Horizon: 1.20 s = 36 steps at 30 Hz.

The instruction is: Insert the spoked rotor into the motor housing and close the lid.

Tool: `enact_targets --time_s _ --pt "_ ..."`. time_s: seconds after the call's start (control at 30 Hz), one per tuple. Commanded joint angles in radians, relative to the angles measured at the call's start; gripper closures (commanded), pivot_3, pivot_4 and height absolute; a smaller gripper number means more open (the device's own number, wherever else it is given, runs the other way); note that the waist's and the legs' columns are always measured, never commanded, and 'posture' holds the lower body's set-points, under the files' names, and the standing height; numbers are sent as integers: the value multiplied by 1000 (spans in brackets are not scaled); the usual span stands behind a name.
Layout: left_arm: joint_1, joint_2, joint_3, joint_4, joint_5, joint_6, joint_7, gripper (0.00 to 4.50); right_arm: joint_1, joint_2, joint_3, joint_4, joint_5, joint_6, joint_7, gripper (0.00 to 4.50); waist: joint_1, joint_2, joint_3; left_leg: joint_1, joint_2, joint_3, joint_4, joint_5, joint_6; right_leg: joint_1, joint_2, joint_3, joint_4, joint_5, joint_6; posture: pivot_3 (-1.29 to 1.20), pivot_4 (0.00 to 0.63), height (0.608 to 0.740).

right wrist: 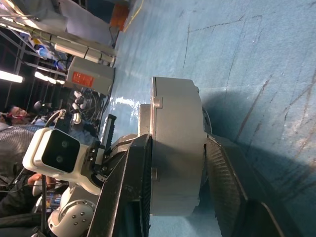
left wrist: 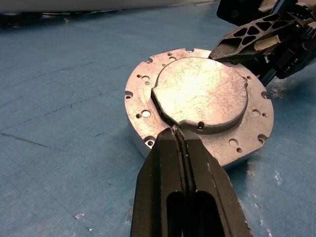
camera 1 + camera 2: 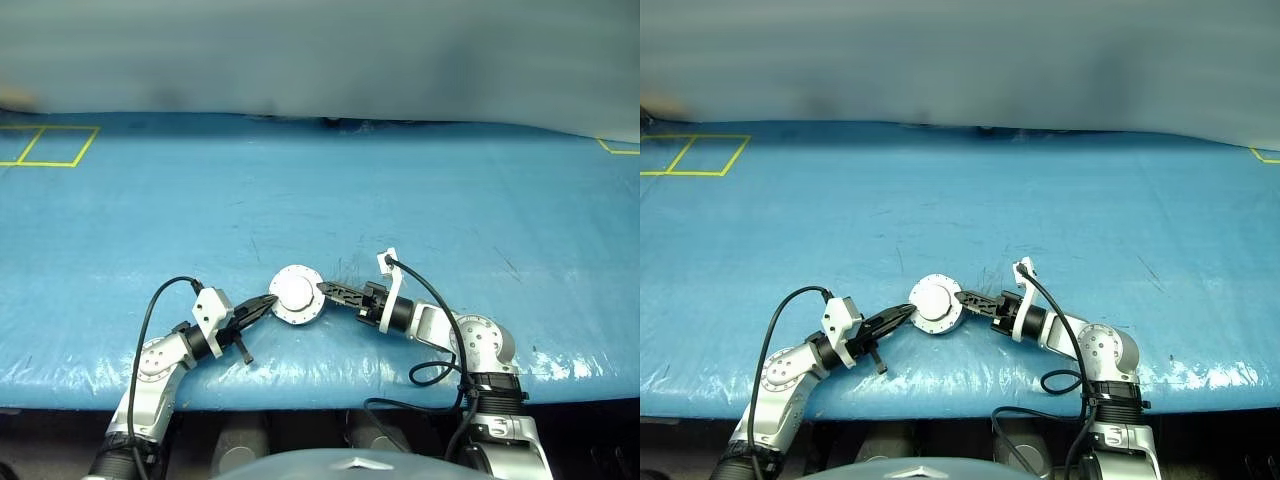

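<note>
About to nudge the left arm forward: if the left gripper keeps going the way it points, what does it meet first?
Almost at once, the lid: the shut left gripper already sits at its rim, likely touching, with the right gripper across it.

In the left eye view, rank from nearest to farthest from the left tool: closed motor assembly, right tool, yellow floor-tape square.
1. The closed motor assembly, at the left tool's tip.
2. The right tool, on the assembly's opposite side.
3. The yellow tape square, far back on the left.
</note>
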Motion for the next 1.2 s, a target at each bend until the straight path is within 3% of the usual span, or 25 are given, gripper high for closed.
enact_targets --time_s 0.03,0.13,0.23,0.3,0.4,0.57,0.73,0.9,1.2 --pt "-3 -74 46 -36 -107 66 63 4500 -9 31 -30 11 25 5 -43 3242 0 0 0 0 0 0 0 0 0 0 0 0 0 0 0 0 150 740" --pt "-10 -168 140 -84 -285 164 133 4500 -30 85 -109 33 89 15 -95 3242 -4 -1 1 -1 0 0 1 0 0 -1 0 0 0 0 0 0 150 740" --pt "10 -192 172 -134 -427 292 114 4500 -51 135 -175 40 156 17 -146 3242 -8 -1 1 -5 1 -1 0 0 0 -4 1 0 0 1 1 0 150 740" --pt "27 -191 170 -164 -474 357 99 4104 -62 161 -203 36 189 11 -172 3242 -11 0 2 -6 1 -2 -1 0 1 -5 1 -1 0 3 5 0 150 740" --pt "32 -232 199 -190 -565 425 128 3298 -82 200 -242 22 241 0 -218 3242 -13 1 2 -9 0 -2 -1 -1 1 -7 1 -1 -1 2 6 0 150 740" --pt "49 -284 216 -230 -734 584 137 1554 -124 244 -282 4 337 -12 -268 3242 -15 1 2 -18 0 -2 0 -1 1 -15 1 -2 0 3 7 0 150 740" --pt "56 -293 208 -249 -807 707 154 30 -132 257 -261 -19 398 -3 -298 3242 -15 1 2 -18 0 -3 0 -1 1 -16 1 -3 0 3 6 0 150 740" --pt "44 -287 218 -253 -905 836 172 30 -104 242 -208 -45 416 22 -298 3242 -15 1 2 -18 0 -3 0 -1 1 -16 1 -3 0 3 6 0 150 740" --pt "16 -306 226 -250 -910 877 160 30 -59 196 -90 -74 383 44 -270 3242 -14 1 2 -18 0 -3 1 -1 1 -16 1 -3 0 3 6 0 150 740"
